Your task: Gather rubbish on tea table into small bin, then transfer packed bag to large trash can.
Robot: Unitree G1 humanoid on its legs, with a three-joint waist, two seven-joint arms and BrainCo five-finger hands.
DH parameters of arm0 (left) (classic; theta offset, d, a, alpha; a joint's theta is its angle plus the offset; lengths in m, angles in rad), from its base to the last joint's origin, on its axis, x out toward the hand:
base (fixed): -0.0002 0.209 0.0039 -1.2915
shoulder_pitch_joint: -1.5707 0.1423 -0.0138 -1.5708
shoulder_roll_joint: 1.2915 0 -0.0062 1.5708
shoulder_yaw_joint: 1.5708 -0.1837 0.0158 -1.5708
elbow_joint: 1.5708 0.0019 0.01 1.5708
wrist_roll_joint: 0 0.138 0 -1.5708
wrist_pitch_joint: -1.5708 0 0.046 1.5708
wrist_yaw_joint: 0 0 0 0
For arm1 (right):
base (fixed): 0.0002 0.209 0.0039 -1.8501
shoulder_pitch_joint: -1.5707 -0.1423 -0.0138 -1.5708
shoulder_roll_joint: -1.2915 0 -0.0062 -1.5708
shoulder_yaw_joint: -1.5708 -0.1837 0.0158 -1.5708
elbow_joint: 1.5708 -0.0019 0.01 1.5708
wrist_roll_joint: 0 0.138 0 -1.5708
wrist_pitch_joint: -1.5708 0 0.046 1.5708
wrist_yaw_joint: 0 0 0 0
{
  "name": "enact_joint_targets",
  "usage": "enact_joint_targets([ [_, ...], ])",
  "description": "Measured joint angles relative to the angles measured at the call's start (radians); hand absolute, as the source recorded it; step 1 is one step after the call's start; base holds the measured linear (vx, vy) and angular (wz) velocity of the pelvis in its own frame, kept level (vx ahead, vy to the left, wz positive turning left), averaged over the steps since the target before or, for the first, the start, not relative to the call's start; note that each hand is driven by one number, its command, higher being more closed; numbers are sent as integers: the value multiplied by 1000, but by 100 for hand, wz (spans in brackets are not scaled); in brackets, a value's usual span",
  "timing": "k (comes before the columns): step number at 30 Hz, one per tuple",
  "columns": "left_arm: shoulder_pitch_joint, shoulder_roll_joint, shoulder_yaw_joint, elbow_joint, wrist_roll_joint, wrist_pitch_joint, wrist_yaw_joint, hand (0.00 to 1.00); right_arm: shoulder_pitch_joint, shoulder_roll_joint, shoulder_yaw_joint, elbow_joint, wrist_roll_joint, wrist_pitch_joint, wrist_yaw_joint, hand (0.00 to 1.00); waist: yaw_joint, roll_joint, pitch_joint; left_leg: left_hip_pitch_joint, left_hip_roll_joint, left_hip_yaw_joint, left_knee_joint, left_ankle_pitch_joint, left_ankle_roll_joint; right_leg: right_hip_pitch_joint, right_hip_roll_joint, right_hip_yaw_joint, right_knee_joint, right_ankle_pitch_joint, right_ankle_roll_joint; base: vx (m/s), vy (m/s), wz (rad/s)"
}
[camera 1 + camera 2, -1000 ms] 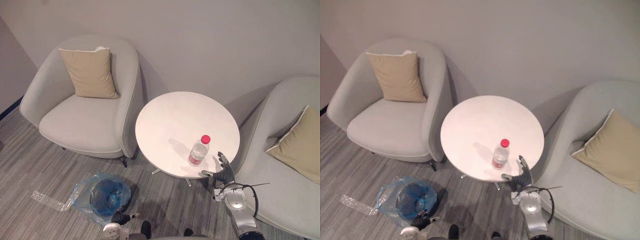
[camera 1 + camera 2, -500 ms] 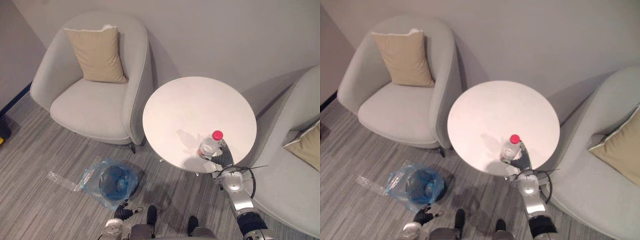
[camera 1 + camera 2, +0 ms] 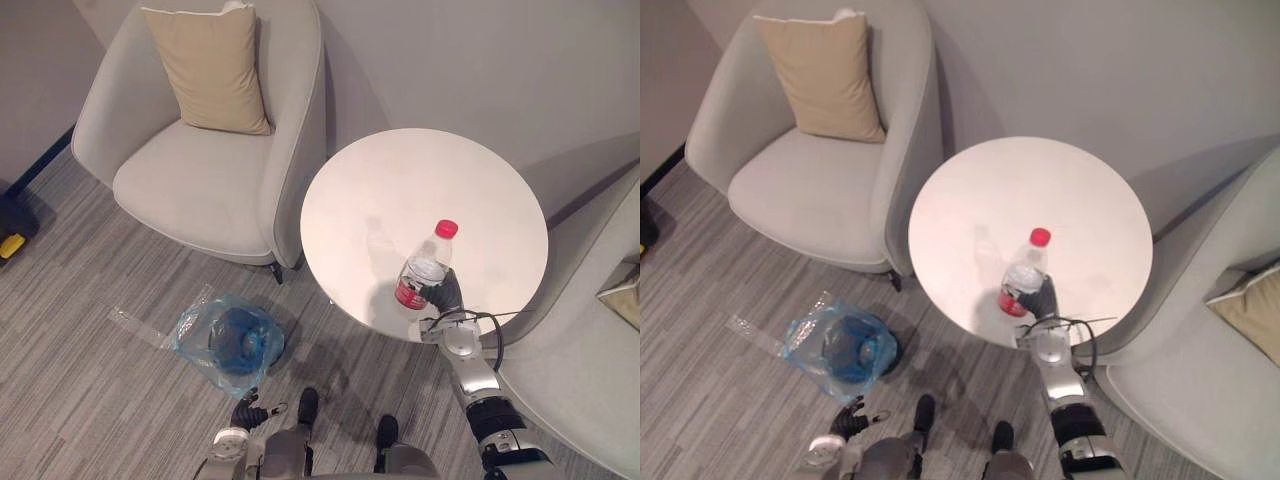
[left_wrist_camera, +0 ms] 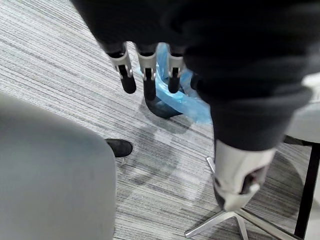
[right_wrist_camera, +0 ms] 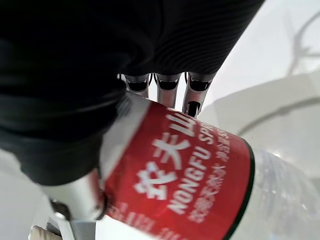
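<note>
Now your right hand (image 3: 447, 295) is curled round the clear plastic bottle with the red cap (image 3: 425, 265), at 6 o'clock on the round white table (image 3: 400, 180); your left hand (image 4: 147, 70) hangs with straight fingers

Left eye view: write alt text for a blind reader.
The right hand grips a red-capped water bottle at the white round table's near edge. A small bin lined with a blue bag sits on the carpet beside a grey armchair.

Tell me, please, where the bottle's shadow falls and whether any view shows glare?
Left eye view: the bottle, held in the right hand, casts a faint shadow leftward on the white table. Right wrist view: the table past the bottle glares bright white.
</note>
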Motion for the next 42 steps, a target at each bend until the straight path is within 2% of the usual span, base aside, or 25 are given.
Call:
enact_joint_targets([
  [8,3,0,0,3,8,3,-4,0,170,13,-6,-286,-8,-15,40,100,-8,-2,-1,63,8,50,-16,-7,-2,31,4,57,-2,0,1,-37,-4,-19],
  [11,3,-1,-2,9,23,5,-6,0,245,13,-8,-360,-14,-19,58,100,-21,-6,-12,74,9,61,-20,-6,-3,34,6,71,-2,0,2,-50,-7,-12],
  [15,5,1,-3,12,23,7,-8,0,281,18,-9,-429,-51,-21,67,100,-25,-14,-19,91,12,84,-23,-6,-3,39,8,95,-2,1,4,-26,-1,-17],
  [22,17,13,-13,29,41,11,-10,0,362,86,-15,-510,-90,-31,81,100,-31,-42,-69,126,18,124,-36,-7,-2,49,11,136,-4,8,13,-31,-2,-17],
  [27,25,14,-15,32,41,10,-10,0,378,88,6,-520,-128,-33,87,100,-32,-43,-75,142,19,153,-30,-9,1,47,10,166,5,15,17,-59,2,-19],
  [29,24,21,-45,28,41,8,-11,0,377,87,13,-519,-129,-33,87,100,-38,-41,-75,104,12,148,30,-32,6,8,1,164,79,-2,23,-76,-5,7],
  [32,23,28,-64,28,40,8,-11,0,381,87,12,-519,-132,-32,82,100,-62,-39,-75,50,-5,92,93,-47,12,-27,-12,172,173,-33,41,-98,1,61],
  [34,21,28,-64,28,40,8,-9,0,383,86,13,-520,-163,-32,78,100,-61,-41,-76,22,-18,51,105,-54,8,-26,-18,206,196,-62,48,-101,11,73],
  [36,21,29,-59,27,40,6,-7,0,382,86,26,-520,-169,-32,77,100,-54,-48,-83,-7,-40,14,106,-38,-8,-26,-27,265,197,-123,47,-100,-27,73],
  [39,27,1,-41,19,38,5,-1,0,378,77,44,-520,-166,-32,67,100,-47,1,-89,-69,-24,-55,121,-1,-20,-47,-3,198,170,-104,18,-81,-90,67],
  [42,27,-10,-41,-7,33,5,0,0,380,77,50,-519,-162,-29,59,100,-41,22,-72,-104,-11,-103,106,46,-34,-71,16,136,196,-102,10,-62,-99,62],
])
